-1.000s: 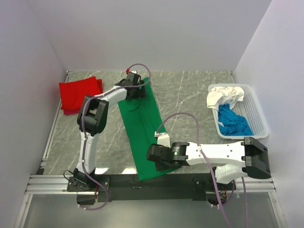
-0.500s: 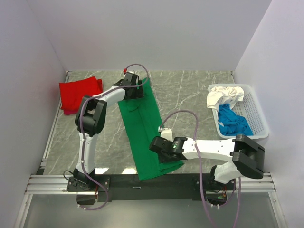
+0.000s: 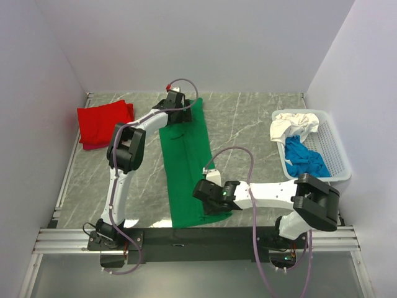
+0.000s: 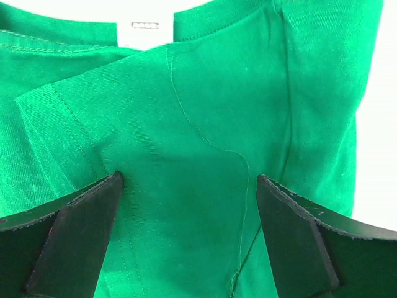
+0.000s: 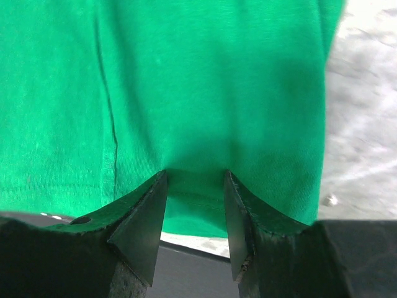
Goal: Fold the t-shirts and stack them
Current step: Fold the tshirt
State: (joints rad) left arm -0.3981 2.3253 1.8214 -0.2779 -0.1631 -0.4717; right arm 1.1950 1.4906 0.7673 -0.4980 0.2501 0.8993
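Note:
The bright green t-shirt [image 3: 186,167] lies as a long narrow strip down the middle of the table. My left gripper [image 3: 177,112] is at its far end. In the left wrist view this gripper [image 4: 189,180] is open wide over the cloth [image 4: 205,112], just below the white neck label [image 4: 144,31]. My right gripper [image 3: 208,197] is at the near end. In the right wrist view it [image 5: 194,177] stands open by a narrow gap over the flat hem [image 5: 205,87]. The red shirt [image 3: 104,123] lies folded at the far left. The white shirt [image 3: 294,124] and the blue shirt [image 3: 305,160] are crumpled in the basket.
The white lattice basket [image 3: 338,149] stands at the right edge of the marble table [image 3: 248,130]. The black front rail [image 3: 186,237] runs just below the green shirt's near hem. White walls close in the left, back and right.
The green strip has straightened: its near end slid left and its far end slid right. My left gripper moved slightly farther back. My right gripper moved down and slightly back.

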